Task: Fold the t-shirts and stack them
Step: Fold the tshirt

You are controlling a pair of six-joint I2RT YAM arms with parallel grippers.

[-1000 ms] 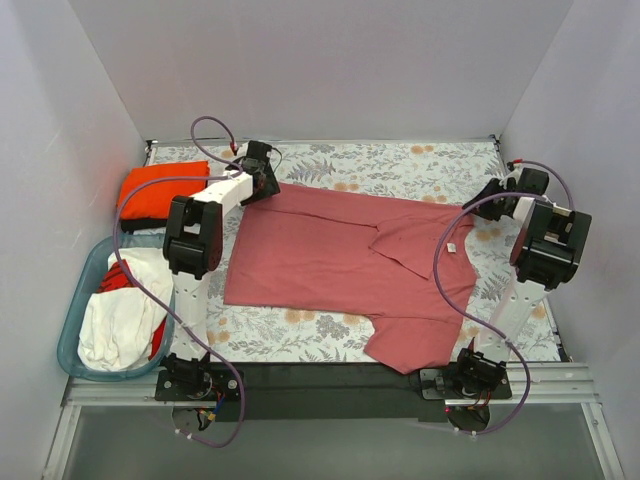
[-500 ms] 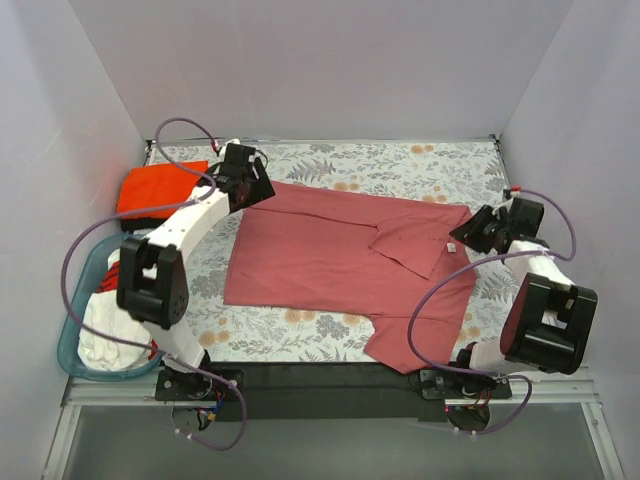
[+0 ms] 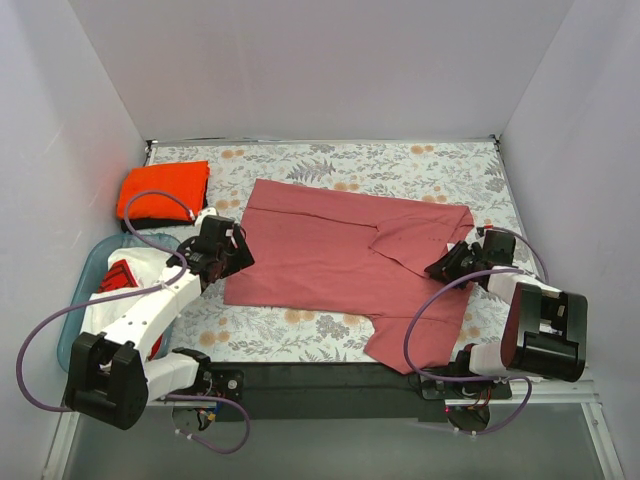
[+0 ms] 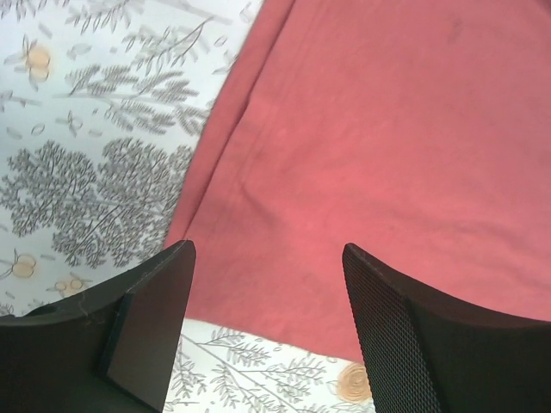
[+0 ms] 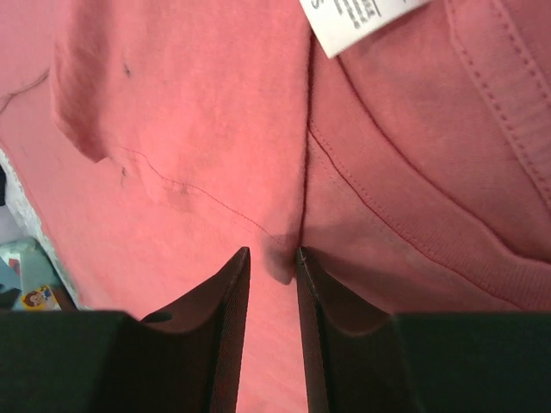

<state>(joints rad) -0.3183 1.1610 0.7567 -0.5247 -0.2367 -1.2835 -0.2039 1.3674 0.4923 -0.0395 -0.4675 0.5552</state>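
Observation:
The large rose-red t-shirt (image 3: 330,255) lies spread flat across the floral table, collar to the right. My left gripper (image 3: 237,256) hovers at its near left corner with the jaws wide open and nothing between them; in the left wrist view that gripper (image 4: 269,251) frames the shirt's hem (image 4: 258,297). My right gripper (image 3: 441,270) sits low on the shirt beside the collar. In the right wrist view it (image 5: 271,251) stands narrowly open, a small raised fold of cloth (image 5: 282,267) at its tips. The folded orange t-shirt (image 3: 165,187) rests on the black one (image 3: 150,221) at the far left.
A blue basket (image 3: 70,325) with white and red clothes stands at the near left, close to the left arm. A white label (image 5: 357,17) shows by the collar. White walls close in the table (image 3: 400,165) on three sides.
The left gripper drew back from the shirt's far left corner to its near left corner. The right gripper came nearer from the shirt's far right corner, its jaws a little wider.

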